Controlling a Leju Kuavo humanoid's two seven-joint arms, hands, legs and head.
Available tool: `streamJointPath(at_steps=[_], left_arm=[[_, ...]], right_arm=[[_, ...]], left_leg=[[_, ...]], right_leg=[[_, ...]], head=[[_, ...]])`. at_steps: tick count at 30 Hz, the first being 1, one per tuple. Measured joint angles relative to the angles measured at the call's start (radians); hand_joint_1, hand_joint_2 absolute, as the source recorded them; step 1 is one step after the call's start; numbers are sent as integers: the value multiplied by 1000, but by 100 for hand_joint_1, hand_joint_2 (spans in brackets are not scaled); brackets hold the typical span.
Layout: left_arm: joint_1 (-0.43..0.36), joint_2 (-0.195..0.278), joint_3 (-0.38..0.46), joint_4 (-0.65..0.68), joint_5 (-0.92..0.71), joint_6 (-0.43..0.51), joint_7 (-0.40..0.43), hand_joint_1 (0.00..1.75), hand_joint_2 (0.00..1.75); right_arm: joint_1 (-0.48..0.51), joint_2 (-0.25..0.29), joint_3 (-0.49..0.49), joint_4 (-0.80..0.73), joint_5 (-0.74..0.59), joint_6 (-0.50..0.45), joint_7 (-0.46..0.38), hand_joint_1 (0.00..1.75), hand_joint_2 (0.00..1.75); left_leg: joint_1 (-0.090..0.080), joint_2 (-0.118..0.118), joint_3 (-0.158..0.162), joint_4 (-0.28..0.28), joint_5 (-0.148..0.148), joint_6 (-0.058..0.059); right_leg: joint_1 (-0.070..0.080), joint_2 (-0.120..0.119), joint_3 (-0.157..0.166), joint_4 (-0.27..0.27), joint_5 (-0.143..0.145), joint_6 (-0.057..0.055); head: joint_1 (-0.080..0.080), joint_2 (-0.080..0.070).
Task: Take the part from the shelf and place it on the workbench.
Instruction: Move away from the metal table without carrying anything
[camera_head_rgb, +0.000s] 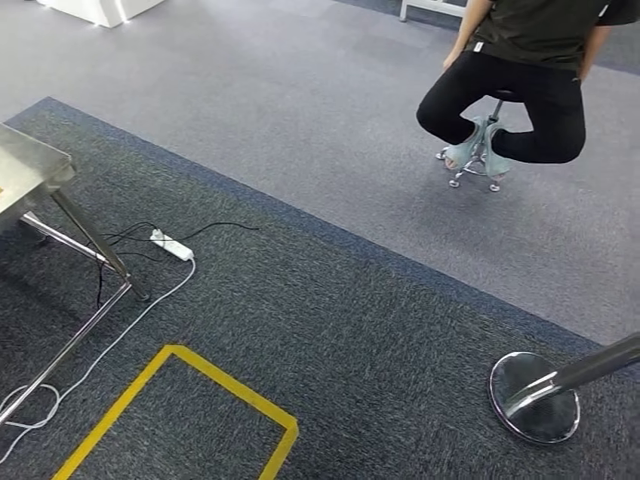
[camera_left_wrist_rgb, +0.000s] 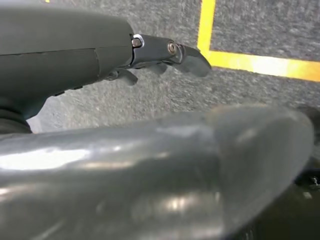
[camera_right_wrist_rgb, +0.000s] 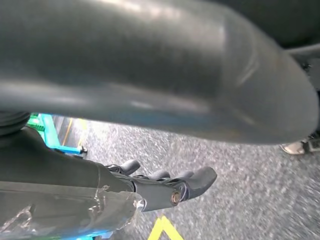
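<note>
Workbench (camera_head_rgb: 34, 165) corner at left on grey carpet (camera_head_rgb: 317, 130), yellow tape (camera_head_rgb: 226, 385), both robot hands (camera_left_wrist_rgb: 166, 55) (camera_right_wrist_rgb: 170, 185) released

A corner of the workbench's steel surface (camera_head_rgb: 30, 165) shows at the left edge of the head view, grey, glossy and level. It stands on thin, slanted metal legs (camera_head_rgb: 94, 240) that are joined by a low rail and rest on dark carpet (camera_head_rgb: 362, 350).
</note>
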Motion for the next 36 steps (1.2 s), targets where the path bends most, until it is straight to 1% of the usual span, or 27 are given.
streamJointPath(at_steps=[2,4,6,7,8,9,11,13,15,16,17,18,20,21,22,23,24,26,27,28,29,30,31,33,34,35,36], left_arm=[[-1,1,0,0,-1,1,1,0,0],[1,2,0,0,-1,2,2,0,0],[5,2,0,0,-1,2,3,0,0],[6,2,0,0,-2,2,4,0,0],[6,2,0,0,-2,2,5,0,0],[5,2,0,0,-3,2,6,0,0],[3,2,0,0,-7,5,13,0,0],[2,3,0,0,-10,12,25,0,0],[-2,3,0,0,-15,18,38,0,0],[-5,3,-1,0,-17,20,43,0,0],[-6,3,-1,0,-19,22,47,0,0],[-6,3,-1,0,-20,23,49,0,0],[-4,2,-1,0,-21,25,54,0,0],[-2,2,-1,0,-22,25,56,0,0],[0,1,-1,0,-22,27,59,0,0],[1,1,-1,0,-22,29,60,0,0],[1,0,-1,0,-22,33,61,0,0],[0,0,-1,0,-22,42,61,0,0],[-1,-1,-1,0,-22,46,61,0,0],[-2,-2,-1,0,-23,50,60,0,0],[-4,-4,-1,0,-23,54,60,0,0],[-5,-6,-2,0,-23,56,60,0,0],[-7,-6,-2,0,-22,57,60,0,0],[-8,-7,-1,0,-21,59,60,0,0],[-7,-7,-1,0,-19,59,60,0,0],[-5,-7,-1,0,-18,59,60,0,0],[-3,-7,-1,0,-16,59,60,0,0]], right_arm=[[3,0,0,0,1,0,2,0,0],[0,0,0,0,0,0,3,0,0],[-3,0,0,0,-1,0,3,0,0],[-2,0,0,0,-2,1,2,0,0],[-1,0,0,0,-2,1,2,0,0],[0,0,0,0,-3,1,2,0,0],[-1,0,0,0,-4,2,2,0,0],[-4,0,0,0,-6,6,3,0,0],[-4,0,0,0,-10,10,3,0,0],[-3,0,0,0,-11,11,3,0,0],[-3,-1,0,0,-13,11,3,0,0],[-3,0,0,0,-14,12,3,0,0],[-5,0,0,0,-15,13,3,0,0],[-6,0,0,0,-15,13,2,0,0],[-6,-1,0,0,-16,13,2,0,0],[-5,-1,0,0,-16,13,1,0,0],[-4,-1,0,0,-15,12,0,0,0],[-4,-1,0,0,-15,10,-3,0,0],[-6,-1,0,0,-15,10,-3,0,0],[-7,-1,0,0,-14,10,-4,0,0],[-7,-1,0,0,-14,10,-4,0,0],[-5,-1,0,0,-14,10,-4,0,0],[-2,-2,0,0,-13,10,-4,0,0],[0,-2,0,0,-10,9,-3,0,0],[-2,-2,0,0,-8,9,-3,0,0],[-4,-2,0,0,-7,9,-4,0,0],[-6,-2,0,0,-6,9,-4,0,0]], left_leg=[[0,25,1,-3,4,15],[-3,54,1,-4,5,24],[-7,87,2,-4,3,26],[-8,102,3,-4,2,26],[-9,115,4,-4,1,25],[-9,127,7,-4,-2,23],[-12,149,15,-3,-9,13],[-16,167,22,-2,-14,3],[-16,182,26,-5,-16,-7],[-13,175,27,-2,-21,-13],[-11,156,20,16,-36,-18],[-10,129,3,54,-62,-21],[-9,81,-62,188,-130,-22],[-10,73,-96,253,-152,-21],[-10,69,-119,291,-156,-19],[-10,66,-125,291,-138,-17],[-9,61,-111,251,-102,-15],[-5,23,-55,117,-27,-12],[-4,3,-33,62,-6,-10],[-3,-12,-20,28,1,-8],[-5,-15,-15,13,1,-5],[-5,-5,-15,10,2,0],[-6,6,-13,7,4,8],[-7,32,-10,1,9,22],[-8,46,-9,-1,10,27],[-10,62,-9,-1,9,30],[-11,78,-8,-1,8,31]], right_leg=[[1,-44,-18,29,-20,8],[2,-112,-70,143,-85,14],[1,-137,-131,274,-142,19],[0,-139,-140,298,-144,20],[0,-142,-127,280,-127,20],[-1,-150,-94,223,-97,20],[1,-189,-14,83,-46,15],[4,-207,21,18,-30,3],[7,-185,18,17,-28,-12],[7,-175,16,15,-26,-19],[6,-164,16,13,-23,-25],[4,-153,16,11,-21,-31],[3,-129,12,11,-18,-39],[4,-115,11,11,-17,-40],[4,-99,10,11,-17,-41],[4,-83,10,11,-16,-40],[4,-67,11,11,-15,-38],[5,-39,10,14,-13,-31],[5,-26,6,16,-11,-26],[5,-14,2,16,-10,-20],[4,-2,-3,15,-7,-13],[1,8,-8,12,-4,-7],[0,1,-11,13,-4,-2],[1,-59,-35,58,-36,6],[2,-98,-60,113,-68,8],[3,-124,-93,184,-106,12],[2,-134,-125,252,-137,15]], head=[[6,0],[14,0],[16,0],[16,0],[16,0],[16,0],[16,0],[13,0],[12,0],[11,0],[10,0],[7,0],[3,0],[3,0],[3,0],[2,0],[2,0],[1,0],[1,0],[1,0],[1,0],[1,0],[1,0],[7,0],[10,0],[13,0],[14,0]])
